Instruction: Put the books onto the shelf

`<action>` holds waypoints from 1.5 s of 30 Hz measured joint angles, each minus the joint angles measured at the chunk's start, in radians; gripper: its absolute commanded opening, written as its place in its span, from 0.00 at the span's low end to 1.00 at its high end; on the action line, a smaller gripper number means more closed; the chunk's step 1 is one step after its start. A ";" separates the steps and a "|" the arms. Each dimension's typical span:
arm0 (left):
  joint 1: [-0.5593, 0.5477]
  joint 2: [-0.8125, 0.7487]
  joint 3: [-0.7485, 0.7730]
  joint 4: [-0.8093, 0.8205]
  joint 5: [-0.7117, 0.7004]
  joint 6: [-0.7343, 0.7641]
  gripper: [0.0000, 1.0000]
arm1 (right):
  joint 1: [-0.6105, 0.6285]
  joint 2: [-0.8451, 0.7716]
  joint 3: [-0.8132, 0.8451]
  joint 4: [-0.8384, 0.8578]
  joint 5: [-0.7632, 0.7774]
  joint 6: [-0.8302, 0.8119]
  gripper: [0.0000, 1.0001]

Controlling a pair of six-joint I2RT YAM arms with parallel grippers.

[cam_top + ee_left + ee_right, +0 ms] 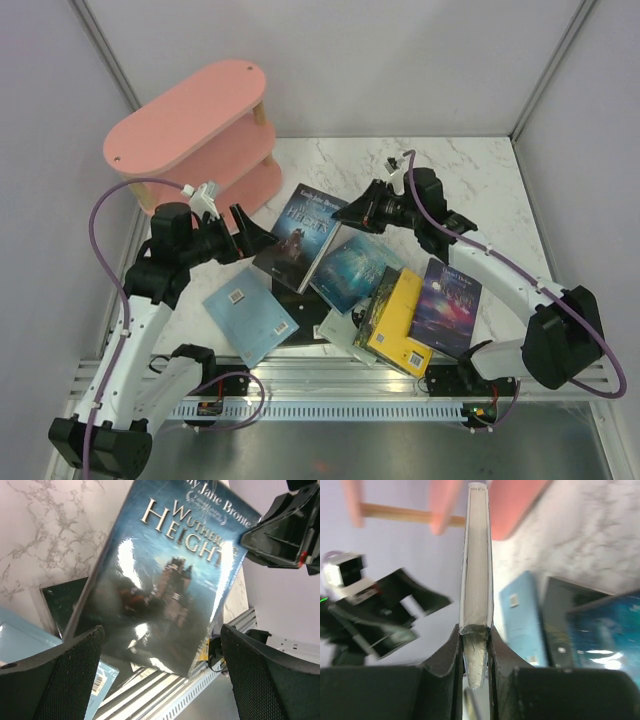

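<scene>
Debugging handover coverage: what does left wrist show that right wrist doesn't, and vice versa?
Left wrist only: the front cover of the dark blue "Wuthering Heights" paperback, title and castle readable, with the fingers of the open left tool on either side of it.
Right wrist only: that book's page edge, clamped between the fingers of the right tool, with the pink oval-board shelf and its light wooden post behind.
Both: the same book, the pale blue paperback, the white marble tabletop, and the opposite arm's tool.

"Wuthering Heights" on the dark book [165, 590]
</scene>
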 measured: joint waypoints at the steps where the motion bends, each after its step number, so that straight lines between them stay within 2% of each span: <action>1: 0.000 0.005 0.000 0.012 0.016 0.006 1.00 | -0.009 0.000 0.006 0.035 -0.042 0.016 0.00; 7: 0.005 0.069 0.023 0.046 0.037 0.047 1.00 | -0.045 0.000 -0.009 0.207 -0.251 0.140 0.00; 16: 0.032 0.096 0.100 0.079 0.061 0.058 0.98 | -0.046 -0.029 -0.020 0.331 -0.391 0.214 0.00; 20: 0.044 0.121 0.045 0.253 0.315 0.003 0.95 | -0.049 -0.024 -0.027 0.396 -0.410 0.246 0.00; 23: 0.044 0.122 -0.010 0.387 0.468 -0.074 0.89 | -0.055 -0.007 -0.027 0.470 -0.435 0.277 0.00; 26: 0.044 0.122 -0.019 0.481 0.576 -0.133 0.66 | -0.066 0.042 -0.018 0.564 -0.458 0.328 0.00; 27: 0.044 0.120 -0.019 0.506 0.598 -0.145 0.45 | -0.070 0.061 -0.011 0.586 -0.463 0.340 0.00; 29: 0.049 0.119 -0.022 0.530 0.625 -0.172 0.11 | -0.076 0.099 0.012 0.634 -0.472 0.371 0.00; 30: 0.049 0.119 -0.022 0.528 0.634 -0.221 0.02 | -0.078 0.110 0.024 0.655 -0.481 0.363 0.00; 36: 0.056 0.125 -0.008 0.538 0.632 -0.272 0.02 | -0.080 0.142 0.071 0.705 -0.490 0.342 0.00; 37: 0.055 0.134 0.008 0.527 0.629 -0.272 0.02 | -0.080 0.146 0.079 0.701 -0.486 0.342 0.04; 38: 0.055 0.146 0.030 0.504 0.618 -0.271 0.02 | -0.082 0.151 0.089 0.695 -0.478 0.341 0.32; 39: 0.055 0.159 0.054 0.482 0.609 -0.270 0.02 | -0.083 0.156 0.102 0.684 -0.466 0.342 0.52; 40: 0.054 0.169 0.077 0.460 0.596 -0.267 0.02 | -0.085 0.161 0.115 0.672 -0.453 0.351 0.66; 41: 0.054 0.184 0.106 0.436 0.575 -0.259 0.02 | -0.085 0.164 0.127 0.665 -0.440 0.360 0.89; 45: 0.049 0.272 0.253 0.336 0.478 -0.245 0.02 | -0.084 0.168 0.140 0.642 -0.412 0.359 0.97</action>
